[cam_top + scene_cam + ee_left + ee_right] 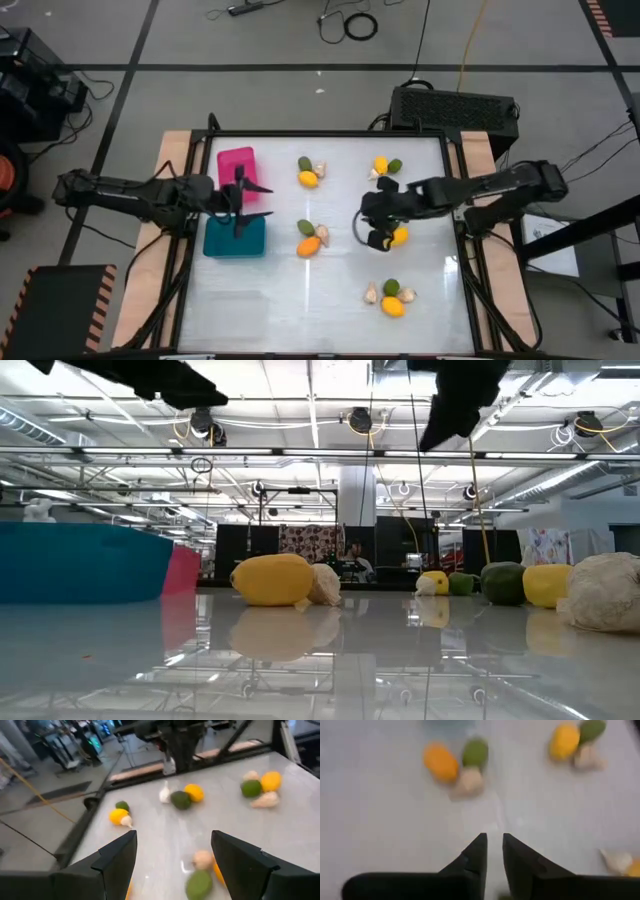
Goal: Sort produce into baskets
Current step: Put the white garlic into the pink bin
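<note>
— Where are the baskets?

— On the left part of the white table. The pink basket sits toward the far edge, the teal basket just in front of it, the two close together. I can't pick out a clear bin anywhere.

— And the left gripper?

— It hangs over the spot where the two baskets meet. In its wrist view the dark fingers stand wide apart with nothing between them.

— The right one?

— The right gripper is over the right-centre of the table, close beside a yellow fruit (whether they touch, I cannot tell). Its fingers are drawn nearly together, only a thin slit between them, and I see nothing held.

— How does the produce lie?

— In small clusters, each a mix of yellow or orange fruit, a green oval and a pale bulb. One is at far centre: a yellow fruit with a bulb beside it. Another is at far right, a yellow fruit next to a green oval. In the middle is an orange fruit with a green oval just behind it. The near right holds a green oval, a yellow fruit and bulbs at either side.

— Anything in the baskets?

— The low view shows something pale above the teal rim; I can't tell what it is.
</note>
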Motion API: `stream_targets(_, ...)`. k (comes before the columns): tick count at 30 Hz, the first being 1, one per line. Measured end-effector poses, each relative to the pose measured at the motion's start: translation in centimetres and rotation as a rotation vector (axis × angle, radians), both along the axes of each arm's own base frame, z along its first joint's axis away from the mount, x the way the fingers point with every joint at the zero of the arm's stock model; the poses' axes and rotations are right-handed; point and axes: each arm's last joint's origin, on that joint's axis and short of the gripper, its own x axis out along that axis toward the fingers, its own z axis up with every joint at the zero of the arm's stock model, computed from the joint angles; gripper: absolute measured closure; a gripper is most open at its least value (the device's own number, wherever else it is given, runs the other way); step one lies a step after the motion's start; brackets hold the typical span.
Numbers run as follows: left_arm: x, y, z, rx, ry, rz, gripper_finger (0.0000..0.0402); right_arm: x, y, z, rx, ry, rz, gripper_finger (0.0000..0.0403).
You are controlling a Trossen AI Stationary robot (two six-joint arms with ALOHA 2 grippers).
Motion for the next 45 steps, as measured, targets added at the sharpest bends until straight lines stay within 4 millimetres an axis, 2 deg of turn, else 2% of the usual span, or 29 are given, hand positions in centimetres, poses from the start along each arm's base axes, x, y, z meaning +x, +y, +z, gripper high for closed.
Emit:
stream_targets(2,0.1,-0.1,-0.7,0.014,0.047,-0.022,0.0139,0.5,0.1,-0.4,-0.014,0.105,0.004,0.0324)
stream_targets(7,0.0,-0.1,-1.1,0.022,0.087,-0.036,0.0139,0.6,-0.1,-1.3,-0.038,0.414,-0.048,0.0259)
stream_targets(12,0.0,-0.2,-1.5,-0.068,0.126,-0.052,0.0139,-0.2,-1.8,-2.6,-0.031,0.702,-0.217,0.0199)
stream_targets(17,-0.2,-0.3,-2.3,-0.120,0.209,-0.063,0.0139,-0.1,-3.7,-3.5,-0.038,0.833,-0.185,0.0165)
stream_targets(23,-0.8,-0.1,-3.1,-0.178,0.300,0.024,0.0139,-0.1,-6.3,-3.7,0.021,0.835,-0.218,0.0165)
stream_targets(26,-1.4,0.2,-3.1,-0.172,0.315,0.134,0.0139,-0.2,-6.9,-3.7,0.047,0.837,-0.213,0.0171)
stream_targets(29,-2.7,0.1,-2.9,-0.166,0.324,0.174,0.0139,-0.1,-7.1,-4.2,0.044,0.829,-0.180,0.0174)
stream_targets(37,-6.6,0.0,-0.5,-0.208,0.069,0.188,0.0139,-1.8,-6.8,-8.1,0.037,0.941,-0.083,0.0175)
stream_targets(40,-7.0,0.0,-0.5,-0.205,0.015,0.166,0.0139,-2.2,-6.9,-9.0,0.015,0.957,-0.061,0.0174)
stream_targets(45,-7.0,-0.1,-0.6,-0.197,-0.022,0.153,0.0139,-2.3,-6.9,-9.4,0.000,0.949,-0.063,0.0175)
